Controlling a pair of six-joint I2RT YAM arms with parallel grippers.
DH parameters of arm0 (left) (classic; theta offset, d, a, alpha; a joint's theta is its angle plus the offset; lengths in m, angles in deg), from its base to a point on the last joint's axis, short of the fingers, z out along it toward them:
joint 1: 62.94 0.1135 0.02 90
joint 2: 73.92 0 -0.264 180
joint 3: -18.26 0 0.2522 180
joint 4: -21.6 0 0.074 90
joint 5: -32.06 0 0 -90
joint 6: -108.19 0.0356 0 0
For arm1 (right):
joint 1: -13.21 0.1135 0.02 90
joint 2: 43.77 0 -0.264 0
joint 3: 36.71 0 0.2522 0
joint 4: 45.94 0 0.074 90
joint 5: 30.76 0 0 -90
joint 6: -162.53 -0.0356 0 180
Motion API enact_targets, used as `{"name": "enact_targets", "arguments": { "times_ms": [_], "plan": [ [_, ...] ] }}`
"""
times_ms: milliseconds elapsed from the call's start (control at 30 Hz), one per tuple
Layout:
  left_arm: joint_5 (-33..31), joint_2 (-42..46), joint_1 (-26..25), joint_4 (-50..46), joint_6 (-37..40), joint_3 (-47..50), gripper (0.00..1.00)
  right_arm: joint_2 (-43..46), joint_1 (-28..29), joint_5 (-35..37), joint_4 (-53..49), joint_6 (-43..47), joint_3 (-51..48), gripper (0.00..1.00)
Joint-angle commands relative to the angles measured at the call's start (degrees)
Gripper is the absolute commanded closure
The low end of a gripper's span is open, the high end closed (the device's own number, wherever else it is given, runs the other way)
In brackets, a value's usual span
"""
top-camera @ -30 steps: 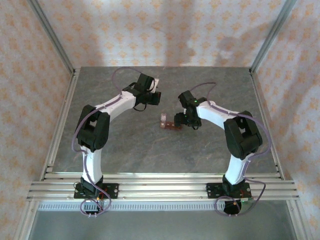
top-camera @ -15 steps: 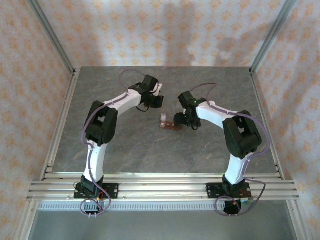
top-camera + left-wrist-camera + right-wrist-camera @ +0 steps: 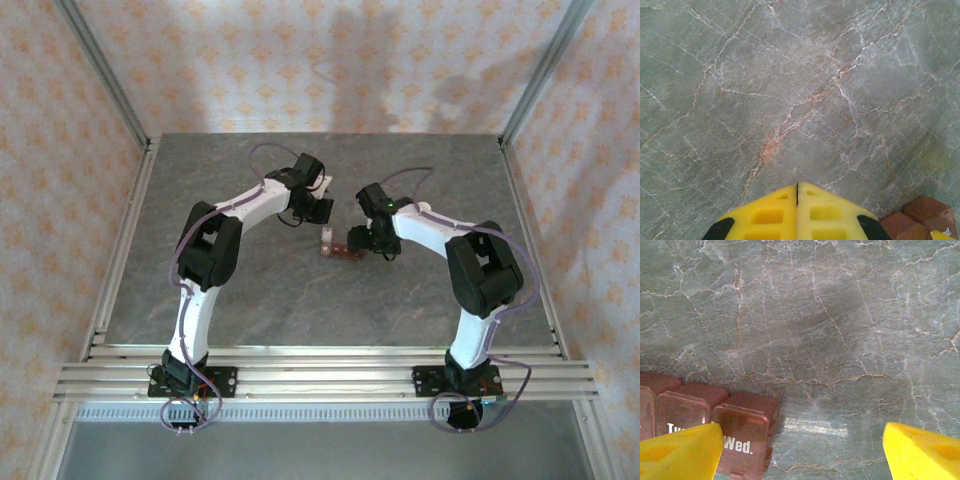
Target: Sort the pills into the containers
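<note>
**Top view with both wrist views.** Over the preceding second the left arm shifted slightly and lowered over the far half of the worktop (image 3: 300,300). This carried the left end effector (image 3: 797,197), its yellow fingers pressed together on nothing, a little closer to the containers (image 3: 742,432). A corner of that red-brown strip showed at the lower right of the left wrist view. The right end effector (image 3: 800,450) kept its place at the strip's right end, fingers spread over bare worktop, one finger overlapping the compartment lettered "Wed." The containers lay near the worktop's centre, between the two end effectors, and the lettered lids appeared shut. No pills could be made out. By this evidence sorting had hardly started, and the left arm's approach probably prepared to steady or open the strip.
</note>
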Motion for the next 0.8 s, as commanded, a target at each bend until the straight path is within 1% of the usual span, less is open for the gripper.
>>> {"name": "enact_targets", "arguments": {
  "times_ms": [0,400,567,767],
  "plan": [
    [2.0,-1.3,-0.3,-3.9,1.6,-2.0,1.00,-0.8,-0.5,1.4,0.1,-1.0,-1.4,0.17],
    [5.2,0.2,-0.7,-4.7,1.5,-1.1,1.00,-1.4,-0.5,1.6,0.8,-1.6,-2.4,0.17],
    [6.5,2.3,-1.1,-3.7,1.2,0.9,1.00,-1.7,-0.6,1.6,0.9,-1.9,-2.5,0.17],
    [6.6,5.5,-1.8,-2.5,1.5,5.0,1.00,-2.1,-0.7,1.5,1.0,-2.1,-2.6,0.17]
  ]
}}
